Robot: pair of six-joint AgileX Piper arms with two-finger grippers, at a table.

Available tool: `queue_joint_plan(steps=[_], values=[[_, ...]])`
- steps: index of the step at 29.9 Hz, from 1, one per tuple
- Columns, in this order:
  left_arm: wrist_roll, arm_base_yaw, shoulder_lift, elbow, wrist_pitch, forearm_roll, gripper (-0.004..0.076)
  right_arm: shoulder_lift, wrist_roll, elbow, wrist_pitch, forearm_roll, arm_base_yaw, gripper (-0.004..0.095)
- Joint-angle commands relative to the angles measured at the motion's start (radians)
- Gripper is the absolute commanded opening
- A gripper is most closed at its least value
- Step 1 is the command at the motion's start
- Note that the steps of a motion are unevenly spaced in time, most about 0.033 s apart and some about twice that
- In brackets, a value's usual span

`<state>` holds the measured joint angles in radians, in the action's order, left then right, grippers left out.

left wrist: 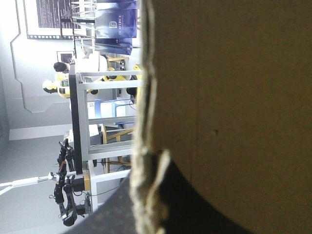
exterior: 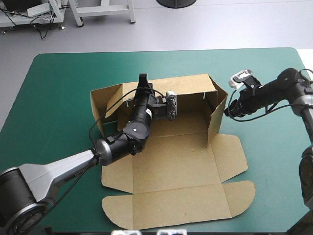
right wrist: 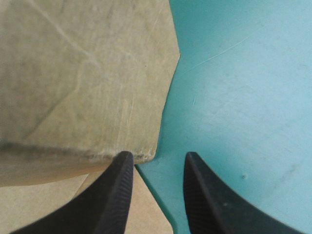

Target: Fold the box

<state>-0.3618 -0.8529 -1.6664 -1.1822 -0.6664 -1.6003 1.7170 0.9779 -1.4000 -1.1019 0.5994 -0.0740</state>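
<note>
- so, where is the box, and what have your two arms got?

- the box lies in the middle of the teal-green cover, half built. its back wall and right wall stand up, and its lid lies flat on the robot's side of the box. your left gripper reaches across the box's floor to the top of the back wall. it looks nipped onto that edge, with the board between its fingers. your right gripper sits just outside the box's right wall, its fingers a little apart and holding nothing.

- what could go wrong from here?

- two things, i'd judge. nothing pins the box down, so a hard pull on the back wall could drag or swing the whole sheet instead of bending the crease. the right wall is also only propped up. if you nudge it from outside with that open gripper, it may buckle at the corner or tip into the box. if you back away carelessly, it may flop outward.

- which view should you trust for what?

- only the high view gives you the layout: which walls are up, the lid flat, both arms at once. the right wrist view adds what that one can't resolve. one fingertip touches the lower corner of the box's right wall, and the other is over bare cover beside the box. the left wrist view shows board close up beside a view of the room, its raw edge running down between dark finger shapes. use it to check the pinch, not to steer.
</note>
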Motion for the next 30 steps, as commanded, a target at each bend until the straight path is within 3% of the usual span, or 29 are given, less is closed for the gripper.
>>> queue_joint_plan(steps=[1,12,17,22,30], values=[[-0.016,-0.007,0.045,-0.027,-0.01,-0.043,-0.0009,-0.052,0.011,-0.023,-0.044,0.032,-0.001,0.0341],[-0.016,-0.007,0.045,-0.027,-0.01,-0.043,-0.0009,-0.052,0.171,-0.023,-0.051,0.223,0.003,0.0342],[-0.044,-0.007,0.045,-0.027,-0.01,-0.043,-0.0009,-0.052,0.181,-0.023,-0.049,0.213,0.056,0.0342],[-0.066,-0.007,0.045,-0.027,-0.01,-0.043,-0.0009,-0.052,0.192,-0.023,0.056,0.206,0.111,0.0342],[-0.066,-0.007,0.045,-0.027,-0.008,-0.043,-0.0009,-0.052,0.183,-0.023,0.113,0.209,0.119,0.0335]])
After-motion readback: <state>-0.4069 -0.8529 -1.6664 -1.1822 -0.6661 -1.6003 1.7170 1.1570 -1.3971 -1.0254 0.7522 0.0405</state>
